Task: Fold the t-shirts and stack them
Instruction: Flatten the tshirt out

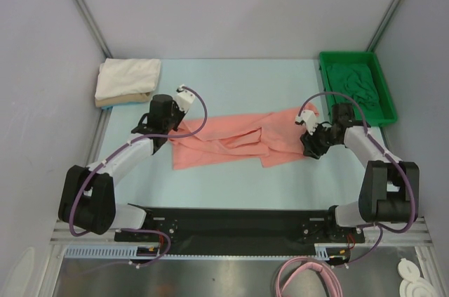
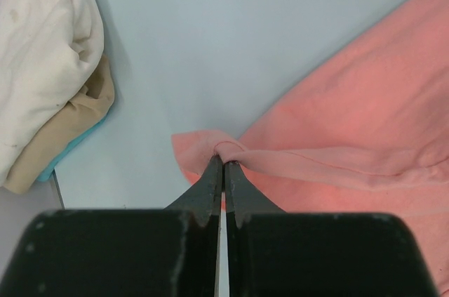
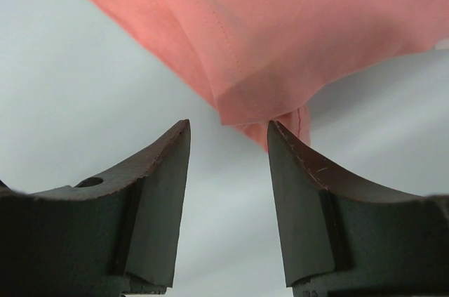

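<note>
A salmon-pink cloth t-shirt (image 1: 231,139) lies crumpled and stretched left to right across the middle of the pale blue table (image 1: 231,86), between the two arms. Folds and a bunched ridge run along its length.

The left gripper (image 2: 224,163) is at the shirt's left edge, its fingers pressed together on a small gathered tuck of the pink fabric. The pinched cloth puckers just beyond the tips, and a taut hem runs off to the right from it.

The right gripper (image 3: 228,132) is at the shirt's right end with its fingers partly open. A folded corner of the pink cloth hangs just beyond the tips and in line with the gap between them, gripped by neither finger. Whether it brushes the right-hand finger cannot be told.

In the far left corner a white folded cloth t-shirt (image 1: 128,76) sits on top of a tan cloth t-shirt (image 2: 74,125) — the two form a small stack well apart from the pink one. In the far right corner stands a bright green rigid plastic tray (image 1: 345,55), with a dark green cloth t-shirt (image 1: 358,83) lying rumpled inside it.
</note>
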Robot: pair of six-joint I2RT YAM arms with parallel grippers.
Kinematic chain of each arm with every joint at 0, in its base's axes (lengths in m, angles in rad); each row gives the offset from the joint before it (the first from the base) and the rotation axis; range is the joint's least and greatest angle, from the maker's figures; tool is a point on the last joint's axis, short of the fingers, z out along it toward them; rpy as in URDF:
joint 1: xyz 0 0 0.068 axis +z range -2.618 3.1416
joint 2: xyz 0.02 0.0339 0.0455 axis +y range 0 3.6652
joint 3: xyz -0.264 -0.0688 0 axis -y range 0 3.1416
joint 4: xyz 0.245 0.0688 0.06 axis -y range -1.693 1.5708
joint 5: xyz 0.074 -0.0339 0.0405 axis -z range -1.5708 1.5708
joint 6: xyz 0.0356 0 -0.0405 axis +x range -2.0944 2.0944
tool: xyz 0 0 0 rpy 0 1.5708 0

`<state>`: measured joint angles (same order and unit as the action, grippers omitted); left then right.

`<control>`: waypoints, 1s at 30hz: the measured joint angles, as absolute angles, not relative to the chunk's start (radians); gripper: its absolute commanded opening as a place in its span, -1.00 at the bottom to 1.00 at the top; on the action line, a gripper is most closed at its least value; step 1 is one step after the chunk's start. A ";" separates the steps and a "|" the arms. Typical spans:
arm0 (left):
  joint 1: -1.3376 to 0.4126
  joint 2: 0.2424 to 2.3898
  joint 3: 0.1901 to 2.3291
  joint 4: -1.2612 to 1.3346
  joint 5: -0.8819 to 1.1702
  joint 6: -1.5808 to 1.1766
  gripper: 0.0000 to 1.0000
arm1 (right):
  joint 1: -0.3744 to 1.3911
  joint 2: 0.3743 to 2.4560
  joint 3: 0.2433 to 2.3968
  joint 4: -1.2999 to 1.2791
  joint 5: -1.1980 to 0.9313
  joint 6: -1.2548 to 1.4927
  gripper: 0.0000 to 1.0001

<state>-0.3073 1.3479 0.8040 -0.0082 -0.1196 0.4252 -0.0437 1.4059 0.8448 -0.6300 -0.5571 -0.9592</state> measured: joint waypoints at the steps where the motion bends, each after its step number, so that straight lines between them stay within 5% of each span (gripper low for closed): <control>1: -0.307 1.348 0.804 -0.008 -0.120 0.426 -0.99 | -0.044 1.412 0.849 -0.627 -0.557 -0.955 0.06; 17: -0.307 1.348 0.804 -0.009 -0.120 0.423 -0.99 | -0.043 1.502 0.884 -0.599 -0.552 -0.914 -0.04; 30: -0.307 1.348 0.804 -0.009 -0.120 0.419 -0.99 | -0.033 1.533 0.895 -0.596 -0.529 -0.896 -0.96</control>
